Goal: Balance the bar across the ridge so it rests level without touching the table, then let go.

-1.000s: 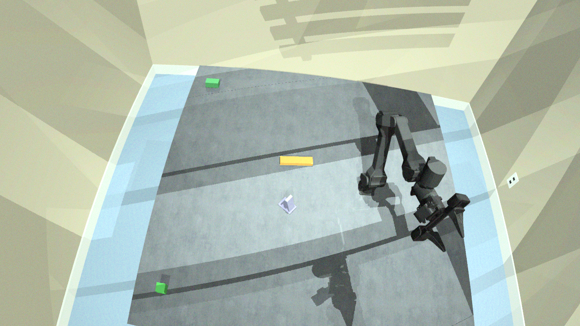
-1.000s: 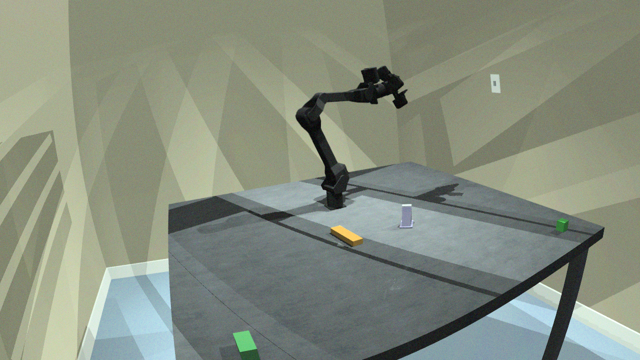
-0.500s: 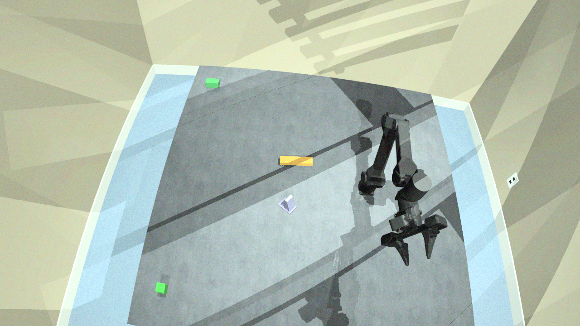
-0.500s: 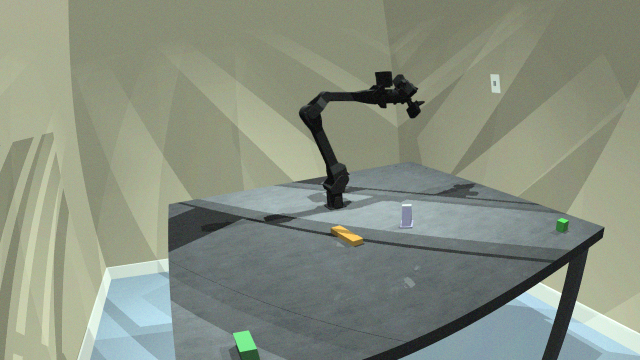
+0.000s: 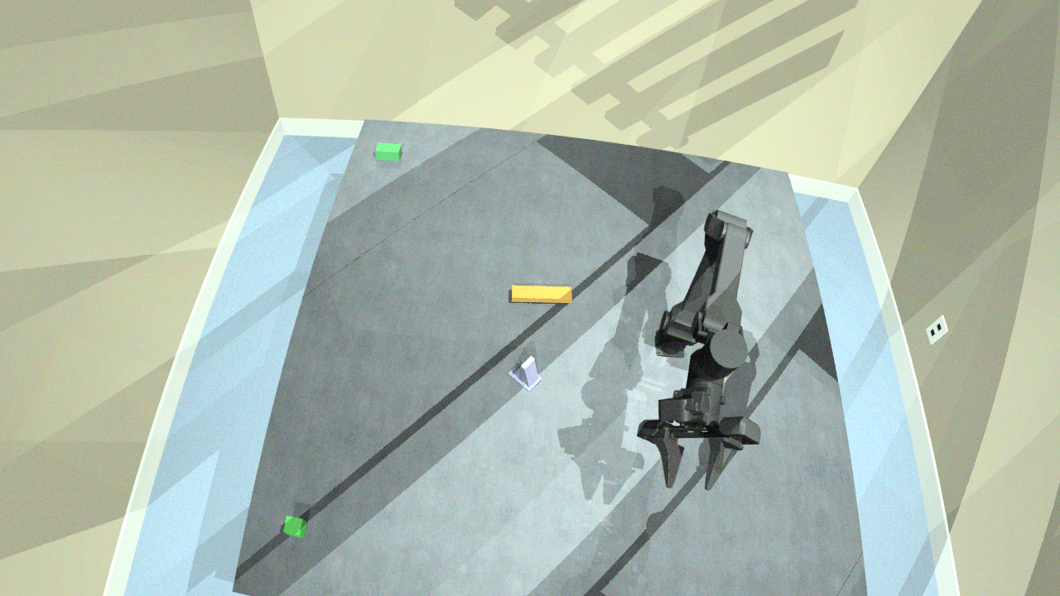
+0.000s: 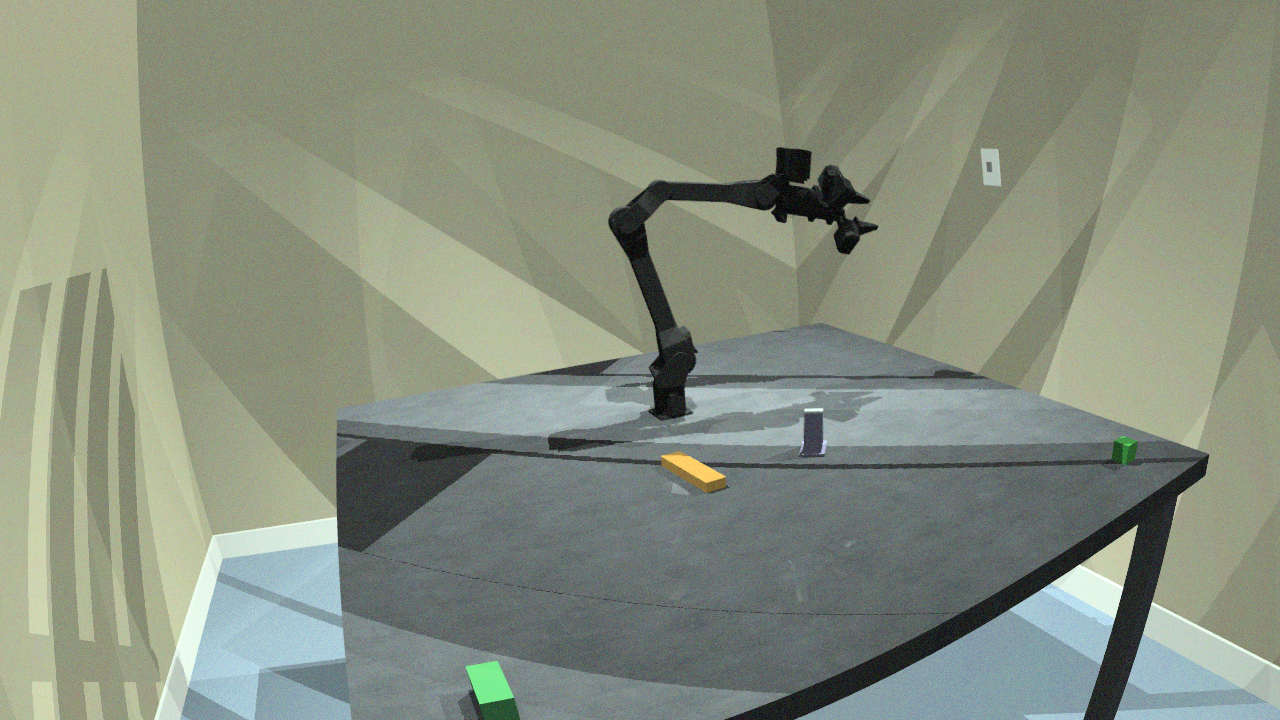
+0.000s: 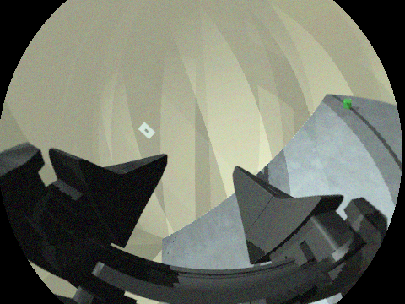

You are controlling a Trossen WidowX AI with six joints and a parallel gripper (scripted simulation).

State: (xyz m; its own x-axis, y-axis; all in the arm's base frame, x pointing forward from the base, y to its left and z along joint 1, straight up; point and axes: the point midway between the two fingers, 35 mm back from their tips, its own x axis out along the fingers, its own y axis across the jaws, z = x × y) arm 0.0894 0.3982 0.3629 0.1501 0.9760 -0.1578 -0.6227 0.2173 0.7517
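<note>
Claw (image 5: pixel 689 487) (image 6: pixel 872 214) (image 7: pixel 201 165): fingers apart, gripping nothing, raised high above the grey rectangular desk (image 5: pixel 415 296) (image 6: pixel 581 555) (image 7: pixel 321 165) at the end of the black jointed arm (image 5: pixel 729 266) (image 6: pixel 653 286). Task item: the yellow-orange rectangular bar (image 5: pixel 541 294) (image 6: pixel 693 472) lies flat on the desk, off the ridge and near it. The pale lilac upright ridge (image 5: pixel 522 370) (image 6: pixel 812 432) stands on its own square foot, between the bar's level and the claw's in the top view, though to one side of a straight line joining them. Other items: a green oblong block (image 5: pixel 388 151) (image 6: pixel 492 689) and a small green cube (image 5: pixel 295 526) (image 6: pixel 1124 450) (image 7: pixel 347 104) sit near separate desk corners, both well apart from bar and ridge. A white wall plate (image 5: pixel 937 329) (image 6: pixel 989 167) (image 7: pixel 147 130) is fixed beyond the desk. Materials cannot be determined.
</note>
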